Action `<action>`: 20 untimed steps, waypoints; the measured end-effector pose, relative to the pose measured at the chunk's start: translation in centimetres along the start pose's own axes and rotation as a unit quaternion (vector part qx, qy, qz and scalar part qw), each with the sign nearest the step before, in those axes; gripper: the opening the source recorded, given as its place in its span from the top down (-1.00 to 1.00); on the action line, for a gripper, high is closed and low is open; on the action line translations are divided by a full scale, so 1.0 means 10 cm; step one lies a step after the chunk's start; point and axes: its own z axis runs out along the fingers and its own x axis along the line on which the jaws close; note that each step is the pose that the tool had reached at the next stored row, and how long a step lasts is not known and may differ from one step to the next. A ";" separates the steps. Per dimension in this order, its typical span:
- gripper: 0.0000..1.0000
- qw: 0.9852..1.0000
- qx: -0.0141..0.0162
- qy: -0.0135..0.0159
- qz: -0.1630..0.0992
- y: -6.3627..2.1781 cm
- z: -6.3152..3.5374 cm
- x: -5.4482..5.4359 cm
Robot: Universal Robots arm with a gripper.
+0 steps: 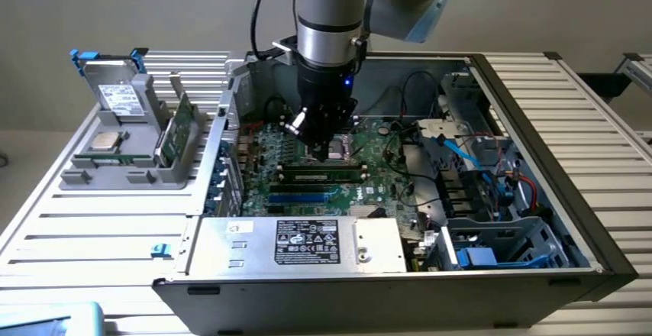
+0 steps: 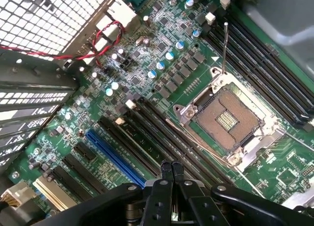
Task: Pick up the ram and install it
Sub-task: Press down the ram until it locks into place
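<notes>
Grey slatted worktop (image 1: 91, 221): carries an open computer case and, on the exterior view's left, a grey holder.
Computer case (image 1: 356, 305): lies on its side with the panel off, so the inside is exposed.
Arm (image 1: 328, 15): reaches straight down into the case, over the middle of the board.
Power supply (image 1: 219, 248): silver box at the near edge of the case. Its black sticker (image 1: 305, 242) has white print and marks too small to read.
Motherboard (image 2: 147, 64): green, with an empty processor socket (image 2: 228, 118), rows of long black slots and one blue slot (image 2: 113, 155).
Holder (image 1: 112, 160): keeps a drive with a white sticker, unreadable, and beside it an upright green card (image 1: 182, 128).
Tool (image 1: 328, 155): clenched, fingertips pressed together with nothing between them, low over the black slots beside the socket; the wrist view (image 2: 171, 168) shows the same.
Ram (image 1: 324, 172): a green stick appears to lie along one black slot just below the tool.
Progress: pickup looks done and the stick looks placed. Whether it is fully seated and latched, I cannot tell.
</notes>
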 end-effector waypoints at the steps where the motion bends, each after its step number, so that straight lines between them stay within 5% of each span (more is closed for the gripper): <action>1: 0.78 1.000 0.001 -0.001 0.005 0.000 0.000 0.00; 13: 0.78 0.998 0.012 -0.016 0.067 -0.001 0.000 0.00; 20: 0.78 0.994 0.011 -0.015 0.112 0.000 -0.001 0.00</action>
